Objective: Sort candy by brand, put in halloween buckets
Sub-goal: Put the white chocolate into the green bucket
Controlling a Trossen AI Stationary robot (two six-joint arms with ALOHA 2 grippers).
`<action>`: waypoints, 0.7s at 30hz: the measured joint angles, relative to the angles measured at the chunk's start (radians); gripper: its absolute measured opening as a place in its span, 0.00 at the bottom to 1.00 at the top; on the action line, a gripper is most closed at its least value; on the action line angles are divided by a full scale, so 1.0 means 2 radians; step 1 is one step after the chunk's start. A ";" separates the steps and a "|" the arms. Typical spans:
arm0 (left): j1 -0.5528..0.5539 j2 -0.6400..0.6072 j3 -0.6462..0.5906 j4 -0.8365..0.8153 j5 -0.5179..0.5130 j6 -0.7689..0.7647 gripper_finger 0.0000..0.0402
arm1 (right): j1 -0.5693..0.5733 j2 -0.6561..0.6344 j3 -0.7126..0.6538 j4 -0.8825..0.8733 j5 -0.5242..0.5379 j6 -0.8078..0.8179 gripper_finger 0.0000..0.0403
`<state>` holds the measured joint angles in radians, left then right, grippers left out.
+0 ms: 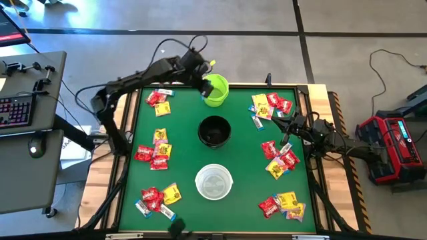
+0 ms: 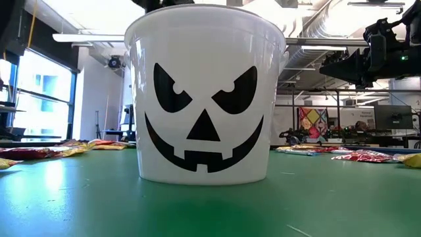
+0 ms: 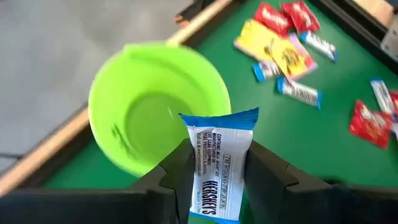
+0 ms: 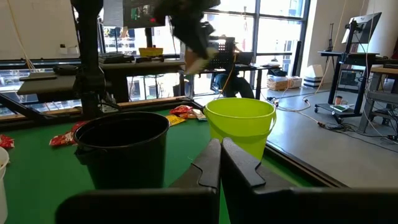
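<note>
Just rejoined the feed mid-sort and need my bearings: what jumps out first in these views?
The left tool holds a blue-and-white Hershey's packet right above the lime green bucket at the table's far edge. In the low view, the white bucket with its black jack-o'-lantern face fills the picture. Red, yellow and blue-white candy lies in clusters down both sides of the green mat, with the black bucket at its centre.

Three buckets (image 1: 214, 131) stand in a row mid-table (image 1: 187, 100), with candy piles (image 1: 155, 153) on both sides.
</note>
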<state>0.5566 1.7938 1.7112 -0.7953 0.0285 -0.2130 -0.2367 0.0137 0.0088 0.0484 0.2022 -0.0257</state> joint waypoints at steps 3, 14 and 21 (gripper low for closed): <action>0.005 0.030 0.026 0.015 -0.003 0.021 0.26 | 0.000 0.000 0.000 0.000 0.000 0.000 0.00; 0.016 0.103 0.038 0.050 -0.003 0.070 0.26 | 0.000 0.000 0.000 0.000 0.000 0.000 0.00; 0.016 0.133 0.038 0.053 -0.004 0.073 0.26 | 0.000 0.000 0.000 0.000 0.000 0.000 0.00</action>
<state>0.5890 2.0599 1.7870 -0.6884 0.0209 -0.0679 -0.2367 0.0139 0.0086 0.0486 0.2020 -0.0257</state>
